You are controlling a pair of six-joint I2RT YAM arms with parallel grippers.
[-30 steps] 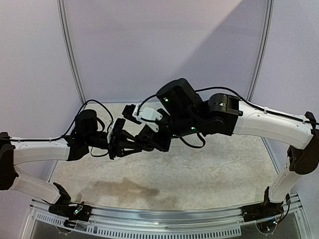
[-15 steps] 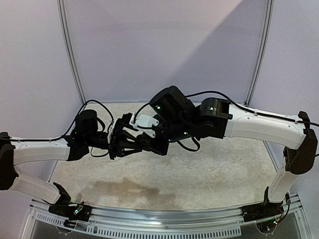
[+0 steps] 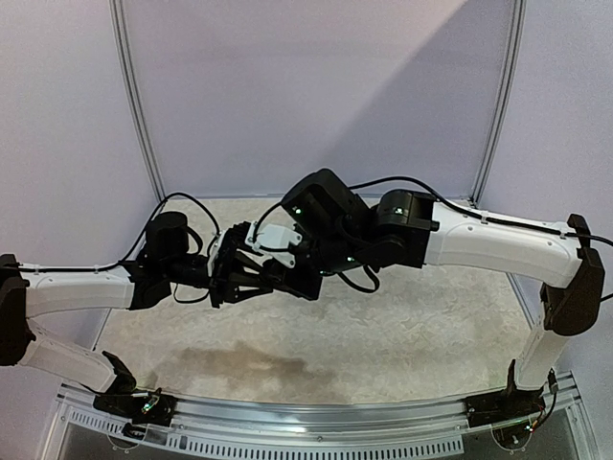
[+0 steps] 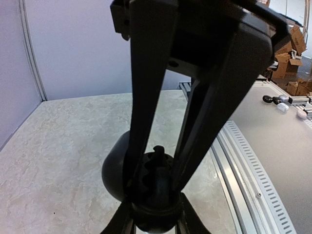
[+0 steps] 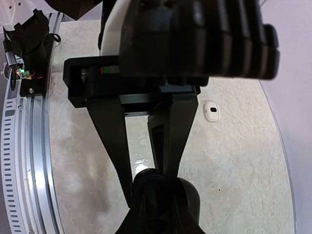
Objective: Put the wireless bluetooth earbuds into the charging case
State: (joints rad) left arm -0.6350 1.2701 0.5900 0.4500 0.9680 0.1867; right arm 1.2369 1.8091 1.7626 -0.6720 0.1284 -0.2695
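Note:
A black charging case (image 4: pixel 115 171) hangs open above the table, its lid swung to the left. My left gripper (image 4: pixel 155 215) is shut on its base from below. A black earbud (image 4: pixel 159 158) stands upright in the case's socket. My right gripper (image 4: pixel 153 184) reaches in from the top of the left wrist view. It is open, one finger on each side of the earbud with a small gap to it. In the top view the left gripper (image 3: pixel 253 280) and right gripper (image 3: pixel 281 278) meet tip to tip. The right wrist view shows the case (image 5: pixel 187 195) from behind.
A white oval case (image 5: pixel 212 111) lies on the pale marbled table (image 3: pixel 402 335). A metal rail (image 4: pixel 243 161) runs along the table's near edge. Beyond it, small black and white pieces (image 4: pixel 282 106) lie on a grey surface. Purple walls close off the back.
The right arm has swung left and down, bringing its gripper onto the case held by the left gripper. The left arm has stayed where it was.

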